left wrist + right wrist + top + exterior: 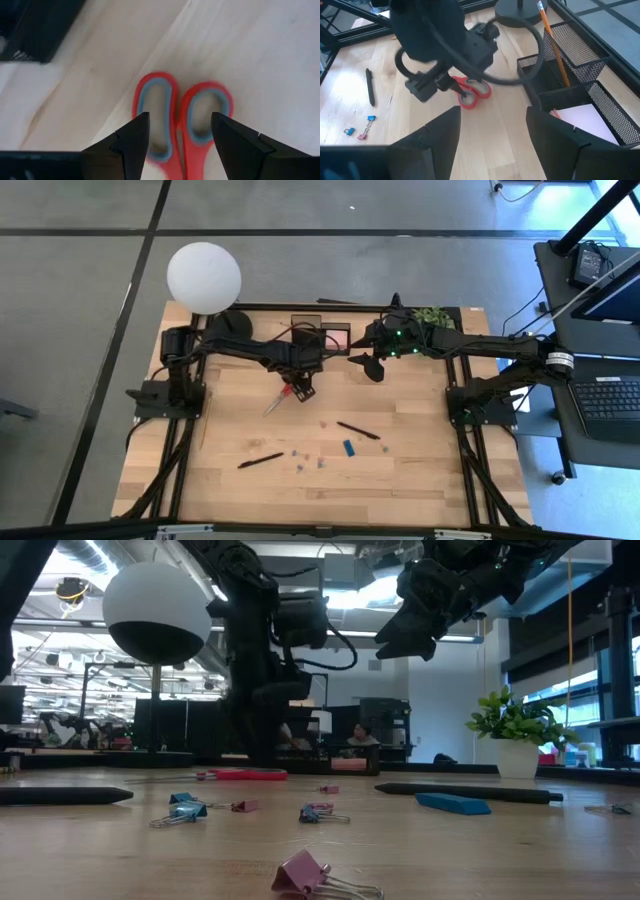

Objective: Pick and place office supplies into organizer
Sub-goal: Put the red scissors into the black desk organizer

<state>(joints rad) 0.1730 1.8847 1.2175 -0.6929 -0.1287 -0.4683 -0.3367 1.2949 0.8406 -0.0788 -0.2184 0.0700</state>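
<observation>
- While the left tool [177, 145] hangs low over the red-handled scissors [182, 120], its fingers stand wide apart on either side of the two handle loops and grip nothing.
- Scissors lie flat on the wooden counter [400, 480], handles near the organizer [322, 340], blades pointing away toward the front-left; in the right wrist view the handles [470, 94] show just under the left arm's wrist.
- Right tool [367, 364] is raised above the counter beside the organizer, fingers spread, nothing between them.
- Organizer is black mesh, at the counter's back edge, between the lamp base [228, 325] and the potted plant [432, 314].
- A pink sticky-note pad [587, 119] sits in one organizer compartment; a wooden pencil [552, 42] stands tilted in a taller compartment next to it.
- Loose on the counter front: a black pen [357, 430] right of centre, another black pen [260, 461] to the left, a small blue block [348, 447] just beside the first pen.
- Binder clips scattered between the pens: blue ones [183, 810] and pink ones [305, 875] in the low view.
- White globe lamp [204, 277] at the back-left corner.
- A person [360, 738] shows in the room far behind the counter.
</observation>
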